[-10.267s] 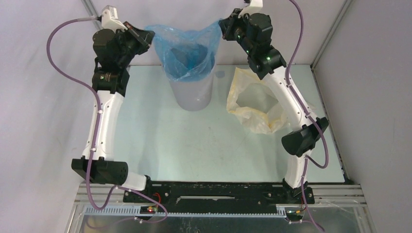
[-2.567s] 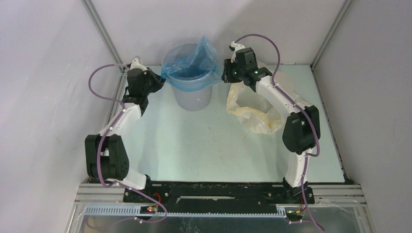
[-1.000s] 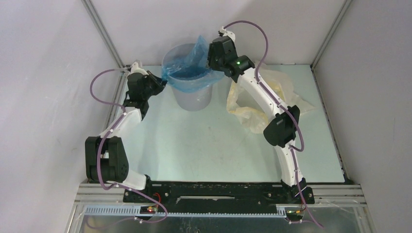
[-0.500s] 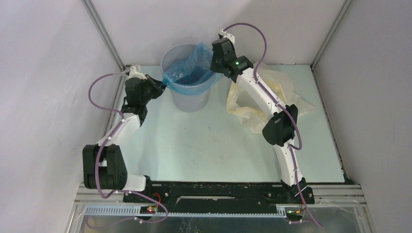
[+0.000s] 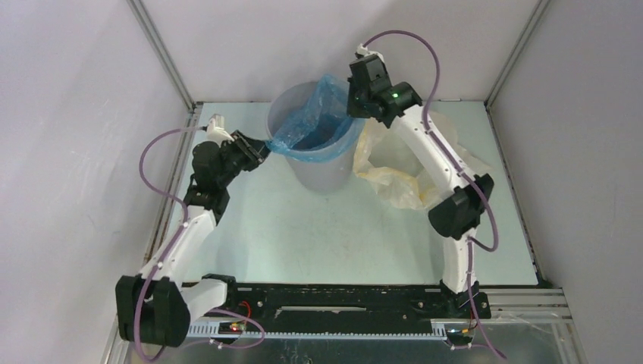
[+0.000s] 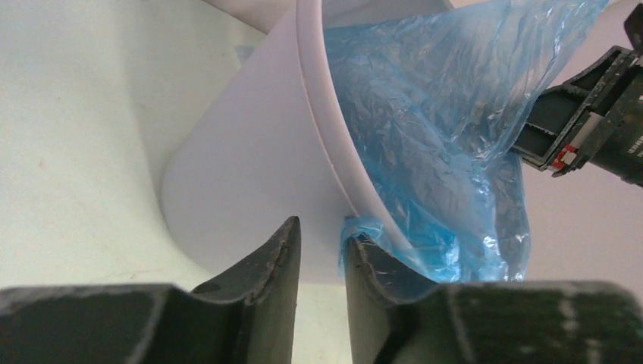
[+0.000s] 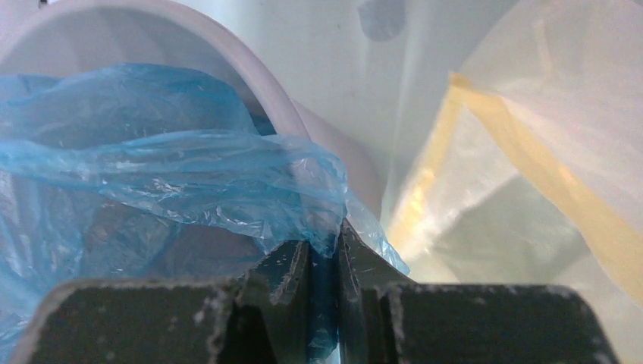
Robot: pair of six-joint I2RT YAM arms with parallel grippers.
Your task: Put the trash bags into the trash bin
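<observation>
Blue bag (image 5: pixel 312 121) pinched by right pincer (image 7: pixel 324 249).

1. Top camera: high at the near side, looking down.
2. Left wrist camera: close, facing right at the bin (image 6: pixel 243 152).
3. Right wrist camera: close at the bin's right rim.
4. All see the blue bag (image 5: pixel 317 110).

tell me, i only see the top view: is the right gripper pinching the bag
observer: yes, the right wrist view shows the right gripper shut on a fold of the bag.
operator: and the left one
observer: the left gripper has its jaws slightly apart, the bag still against one finger.
operator: is the bag over the rim there
observer: a small bit laps over the bin rim, right at one fingertip.
</observation>
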